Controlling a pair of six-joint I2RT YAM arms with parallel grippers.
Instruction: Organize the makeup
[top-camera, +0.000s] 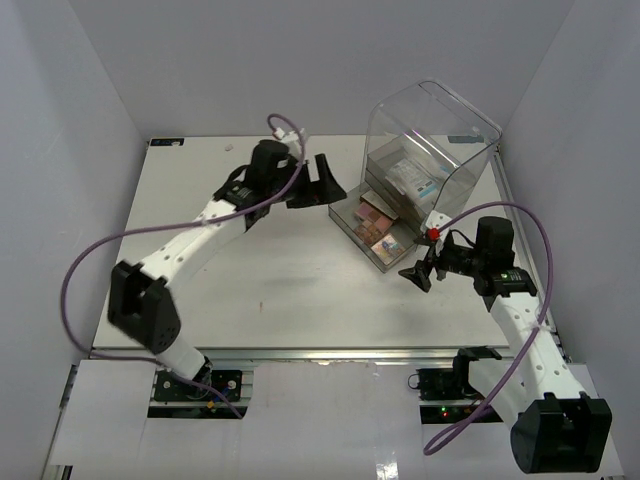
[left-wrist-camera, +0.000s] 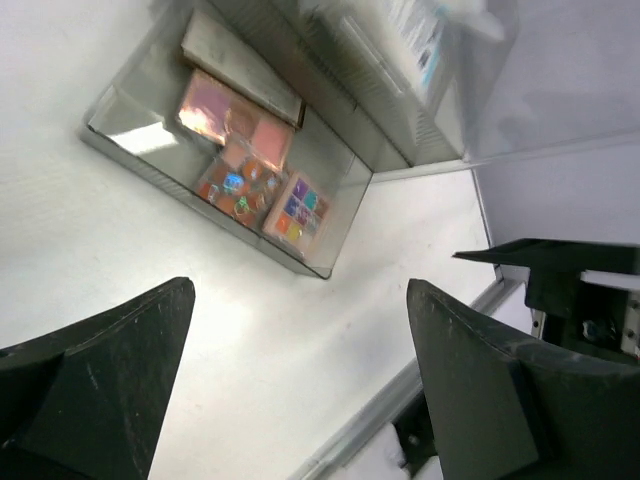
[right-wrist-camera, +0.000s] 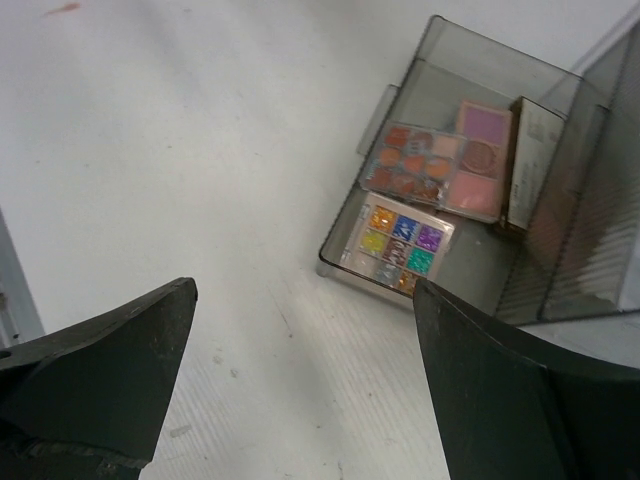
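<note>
A smoky clear drawer (top-camera: 392, 256) stands pulled out of the acrylic box (top-camera: 455, 125). In it lie a small multicolour eyeshadow palette (right-wrist-camera: 400, 245), a pink and brown palette (right-wrist-camera: 440, 160) and a long pale box with dark sides (right-wrist-camera: 535, 160); the left wrist view shows the pink palette (left-wrist-camera: 235, 115) and the small one (left-wrist-camera: 300, 210) too. A white packet with blue print (top-camera: 415, 180) lies higher up in the box. No lipstick tubes show. My left gripper (top-camera: 335, 185) (left-wrist-camera: 300, 300) is open and empty, left of the drawer. My right gripper (top-camera: 415, 272) (right-wrist-camera: 305, 300) is open and empty, just near-right of the drawer's front.
The acrylic box stands at the table's back right, close to the right wall. The table's right edge rail (top-camera: 515, 225) runs beside it. The left arm's purple cable (top-camera: 90, 260) loops over the left side of the table.
</note>
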